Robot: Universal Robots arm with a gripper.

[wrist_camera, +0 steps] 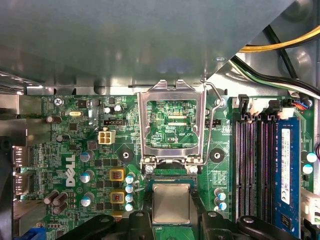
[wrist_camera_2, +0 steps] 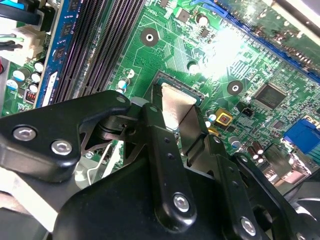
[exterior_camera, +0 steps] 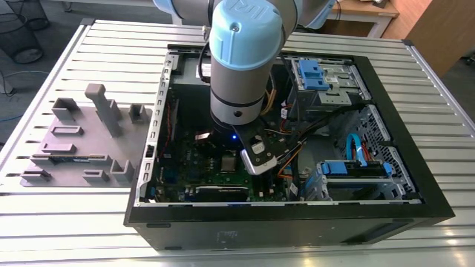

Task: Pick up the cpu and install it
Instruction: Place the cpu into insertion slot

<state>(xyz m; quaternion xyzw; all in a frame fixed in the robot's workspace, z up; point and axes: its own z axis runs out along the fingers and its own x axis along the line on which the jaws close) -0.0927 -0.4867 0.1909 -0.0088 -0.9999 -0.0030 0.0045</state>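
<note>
Your black two-fingered gripper (wrist_camera: 171, 194) was clenched on the cpu (wrist_camera: 171, 204), a small flat square chip with a dull silver top. Its fingers (wrist_camera_2: 156, 145) were pressed to two opposite edges in both wrist views. The chip sat at the socket on the green motherboard (wrist_camera: 75, 150); whether it was fully seated could not be determined.

Obstructions noted:
- One hinged silver metal socket frame (wrist_camera: 172, 125) stood raised open just beside the chip, its thin wire lever (wrist_camera: 214, 107) swung up alongside.
- Beyond the frame, a grey sheet-metal panel (wrist_camera: 125, 45) overhung the board.
- Three empty black memory slots (wrist_camera: 252, 170) ran near the socket, with one long blue-faced memory stick (wrist_camera: 289, 170) next to them.
- Two yellow square components (wrist_camera: 116, 174) and one white four-pin connector (wrist_camera: 105, 136) lay on the socket's other side.
- Yellow, green and black cables (wrist_camera: 280, 47) crossed near the slots.

In the exterior view, your grey and pale-blue arm (exterior_camera: 237, 67) reached straight down into the open black computer case (exterior_camera: 297, 228) at centre frame. Two blue plastic drive brackets (exterior_camera: 315, 75) occupied the case's right half. The case rested on a slatted silver metal table (exterior_camera: 74, 222). One grey fixture plate (exterior_camera: 82, 139) with upright holders lay at the exterior view's left, just beside the case. Two black wire baskets (exterior_camera: 19, 33) stood on the floor at upper left. A wooden desk (exterior_camera: 371, 11) showed at upper right.
</note>
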